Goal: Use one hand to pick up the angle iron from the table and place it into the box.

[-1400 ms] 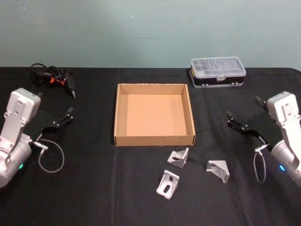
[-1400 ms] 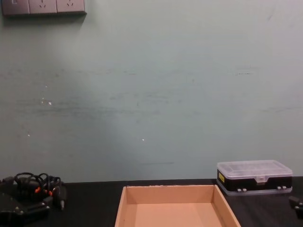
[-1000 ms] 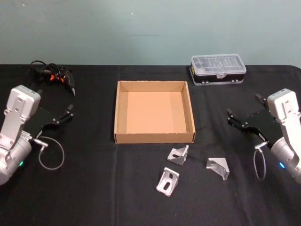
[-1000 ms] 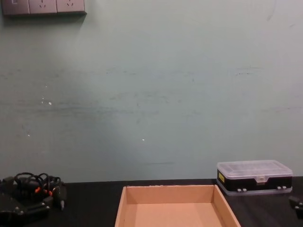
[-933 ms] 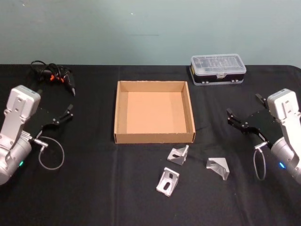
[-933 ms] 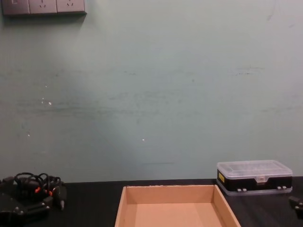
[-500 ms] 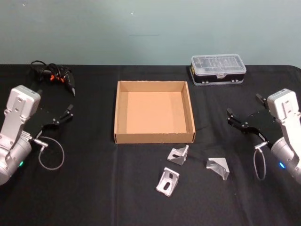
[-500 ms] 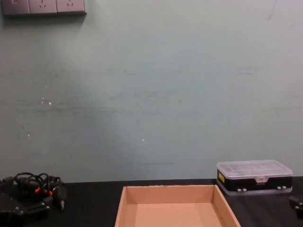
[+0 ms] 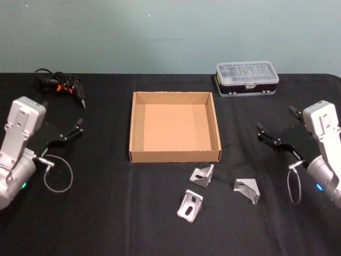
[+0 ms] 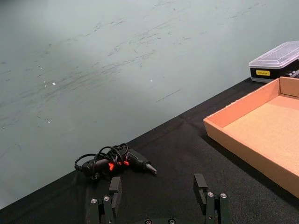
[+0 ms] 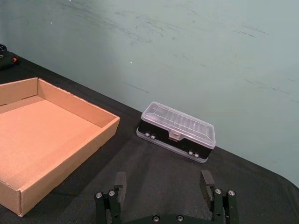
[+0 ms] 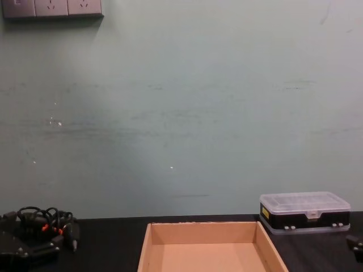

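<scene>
Three silver angle irons lie on the black table (image 9: 106, 213) in front of the box: one (image 9: 202, 175) closest to it, one (image 9: 190, 206) nearer me, one (image 9: 246, 190) to the right. The tan cardboard box (image 9: 175, 156) sits at the centre with nothing inside; its rim (image 12: 201, 225) also shows in the chest view. My left gripper (image 9: 62, 115) hovers open at the left of the table, well away from the box (image 10: 243, 140). At the right my right gripper (image 9: 275, 120) is open too, up and right of the angle irons. Both hold nothing (image 10: 157, 186) (image 11: 163, 181).
A clear-lidded black plastic case (image 9: 246, 78) stands at the back right, behind the box. A black tool with a coiled cable and orange marks (image 9: 59, 88) lies at the back left. A grey-green wall rises behind the table.
The whole scene sits slightly higher in the head view than in the earliest frame. Neither arm nor any angle iron has moved on the table.
</scene>
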Robot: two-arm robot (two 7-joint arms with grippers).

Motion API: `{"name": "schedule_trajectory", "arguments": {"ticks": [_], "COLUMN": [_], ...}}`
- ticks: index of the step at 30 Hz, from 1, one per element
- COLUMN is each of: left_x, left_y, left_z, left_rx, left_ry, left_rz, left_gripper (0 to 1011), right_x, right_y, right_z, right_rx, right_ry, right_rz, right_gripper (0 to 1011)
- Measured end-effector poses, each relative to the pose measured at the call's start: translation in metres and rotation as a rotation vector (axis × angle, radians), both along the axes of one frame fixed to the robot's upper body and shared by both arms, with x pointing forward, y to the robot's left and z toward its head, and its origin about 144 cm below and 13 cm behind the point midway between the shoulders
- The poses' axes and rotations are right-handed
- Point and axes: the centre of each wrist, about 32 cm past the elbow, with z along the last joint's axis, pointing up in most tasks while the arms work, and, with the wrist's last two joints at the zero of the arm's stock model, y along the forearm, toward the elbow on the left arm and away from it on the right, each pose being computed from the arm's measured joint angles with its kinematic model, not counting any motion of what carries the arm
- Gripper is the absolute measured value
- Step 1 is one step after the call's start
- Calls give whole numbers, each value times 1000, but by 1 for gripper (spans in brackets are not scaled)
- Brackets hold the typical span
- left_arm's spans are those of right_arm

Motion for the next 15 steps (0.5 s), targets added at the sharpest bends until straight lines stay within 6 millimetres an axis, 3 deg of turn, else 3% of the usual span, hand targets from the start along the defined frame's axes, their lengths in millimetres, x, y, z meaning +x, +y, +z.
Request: {"name": "schedule_trajectory", "arguments": {"ticks": [15], "left_x": [0], "left_y": [0], "left_z": [0], "left_rx": [0], "left_ry": [0], "left_rz": [0], "left_gripper": [1011], "right_x": [0], "right_y": [0], "right_z": [0], "right_rx": [0], "right_ry": [0], "right_rz": [0], "right_gripper": [1004]}}
